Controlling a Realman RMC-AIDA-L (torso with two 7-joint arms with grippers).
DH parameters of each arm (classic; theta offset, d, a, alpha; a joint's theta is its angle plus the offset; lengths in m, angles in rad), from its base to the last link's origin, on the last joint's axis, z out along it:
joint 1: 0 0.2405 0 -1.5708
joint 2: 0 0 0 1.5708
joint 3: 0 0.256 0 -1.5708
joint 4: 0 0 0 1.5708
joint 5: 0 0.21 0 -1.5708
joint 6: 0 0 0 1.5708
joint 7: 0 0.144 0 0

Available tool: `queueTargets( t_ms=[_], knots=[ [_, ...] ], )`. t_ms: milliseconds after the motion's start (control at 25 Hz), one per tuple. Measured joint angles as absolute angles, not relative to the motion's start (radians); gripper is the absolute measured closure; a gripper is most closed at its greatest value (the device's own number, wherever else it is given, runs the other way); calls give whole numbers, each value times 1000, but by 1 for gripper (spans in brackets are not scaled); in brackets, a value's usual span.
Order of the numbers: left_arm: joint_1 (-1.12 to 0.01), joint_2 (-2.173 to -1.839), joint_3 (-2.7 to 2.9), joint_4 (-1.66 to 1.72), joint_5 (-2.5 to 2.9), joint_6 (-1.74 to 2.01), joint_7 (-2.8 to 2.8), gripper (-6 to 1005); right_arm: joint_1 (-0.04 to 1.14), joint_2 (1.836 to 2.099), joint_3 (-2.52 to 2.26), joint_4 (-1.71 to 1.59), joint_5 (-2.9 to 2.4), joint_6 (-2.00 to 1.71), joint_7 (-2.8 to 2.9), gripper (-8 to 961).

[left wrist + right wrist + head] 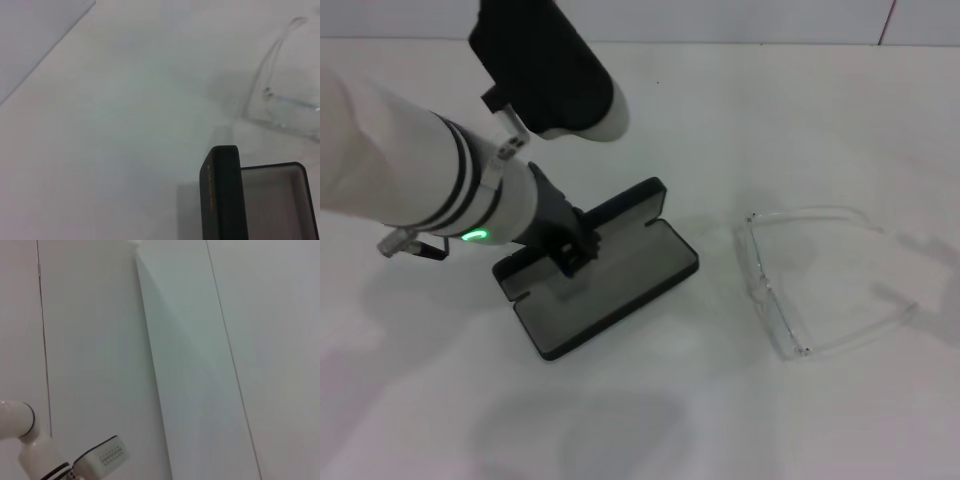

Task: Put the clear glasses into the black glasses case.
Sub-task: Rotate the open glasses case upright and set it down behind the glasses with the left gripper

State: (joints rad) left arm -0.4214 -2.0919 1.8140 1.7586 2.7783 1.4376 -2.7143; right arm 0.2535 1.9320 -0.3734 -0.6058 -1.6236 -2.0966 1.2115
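The open case [620,275] is met at its hinge edge by the left gripper [570,245]; finger state cannot be told. The glasses [820,280] are seen well apart at 3 o'clock on the table [720,420].

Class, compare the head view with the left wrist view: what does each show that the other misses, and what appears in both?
Only the head view shows the left hand reaching down at the black glasses case, the case's full open tray with its grey lining, and the whole outline of the clear glasses lying apart from the case on the white table.

Only the left wrist view shows the raised lid edge-on, with small orange lettering along it.

Both show the open case, the glasses beyond it, and the table.
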Motion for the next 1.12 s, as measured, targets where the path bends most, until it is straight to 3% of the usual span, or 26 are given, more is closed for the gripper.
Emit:
queueTargets(
  t_ms=[760, 1120],
  knots=[
    [-416, -2093, 2072, 1839, 2833, 1373, -2613, 743, 179, 1930, -152, -506, -1529, -2151, 1207, 184],
    [-492, -2095, 2133, 1731, 2834, 1309, -2562, 728, 172, 1932, -152, -506, -1528, -2152, 1207, 184]
  ],
)
